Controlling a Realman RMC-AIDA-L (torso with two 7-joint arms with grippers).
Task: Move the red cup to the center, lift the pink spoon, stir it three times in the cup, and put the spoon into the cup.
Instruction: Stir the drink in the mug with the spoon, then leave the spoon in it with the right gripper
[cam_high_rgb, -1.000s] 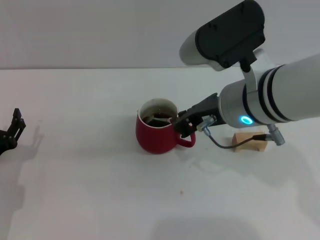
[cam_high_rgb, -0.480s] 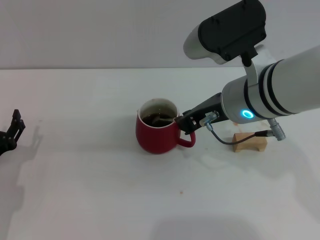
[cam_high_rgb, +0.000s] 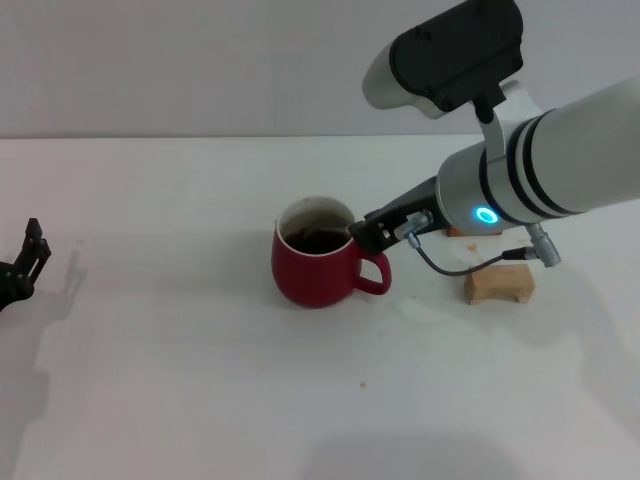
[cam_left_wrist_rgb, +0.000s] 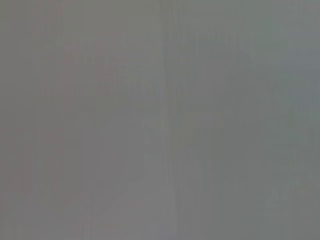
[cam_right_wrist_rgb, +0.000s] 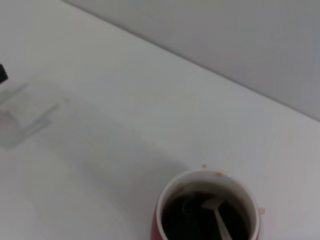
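The red cup (cam_high_rgb: 313, 268) stands near the table's middle with dark liquid inside and its loop handle toward the right. My right gripper (cam_high_rgb: 364, 237) hovers at the cup's right rim, just above the handle, shut on the pink spoon. In the right wrist view the spoon's grey metal stem (cam_right_wrist_rgb: 220, 223) dips into the liquid inside the cup (cam_right_wrist_rgb: 207, 210); its pink handle is hidden. My left gripper (cam_high_rgb: 28, 258) is parked at the far left edge, open and holding nothing. The left wrist view shows only a blank grey field.
A tan wooden block (cam_high_rgb: 498, 283) lies on the table to the right of the cup, under my right forearm. A thin cable (cam_high_rgb: 447, 268) loops down from the right wrist between cup and block.
My right gripper has shifted slightly sideways at the cup's rim, and the forearm has moved with it. The cup and my left arm have not moved.
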